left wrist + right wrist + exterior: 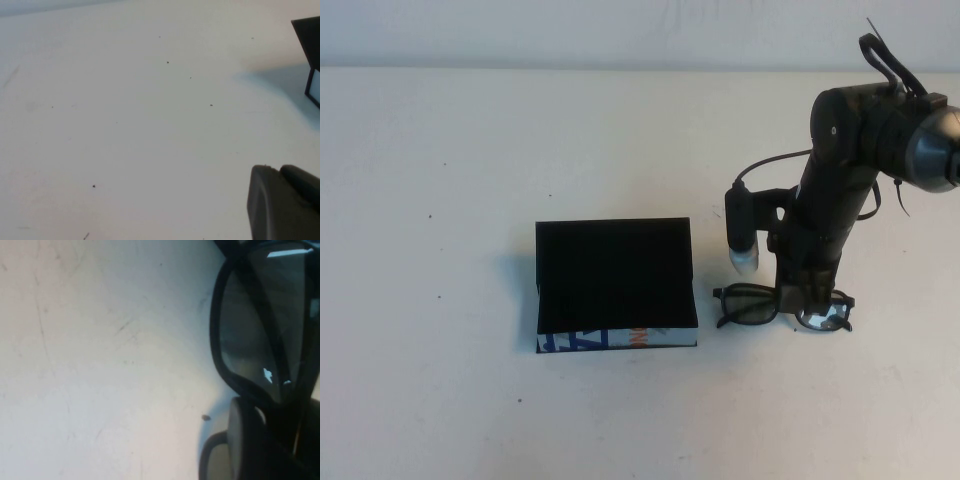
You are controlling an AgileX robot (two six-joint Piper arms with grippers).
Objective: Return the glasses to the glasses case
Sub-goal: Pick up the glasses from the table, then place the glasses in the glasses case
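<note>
The glasses (pixel 752 306) are black-framed with tinted lenses and lie on the table just right of the glasses case (pixel 616 278), a black box with a flat lid and a blue, white and orange front side. My right gripper (pixel 799 300) reaches straight down onto the middle of the frame. In the right wrist view one lens of the glasses (pixel 260 330) fills the right part of the picture, and the frame runs in between my fingers (pixel 244 440), which sit close around it. My left gripper (pixel 281 168) is out of the high view; it hovers shut and empty over bare table.
A corner of the case (pixel 309 45) shows at the edge of the left wrist view. The white table (pixel 440 200) stretches left of and in front of the case. The right arm's cable (pixel 770 160) loops behind the glasses.
</note>
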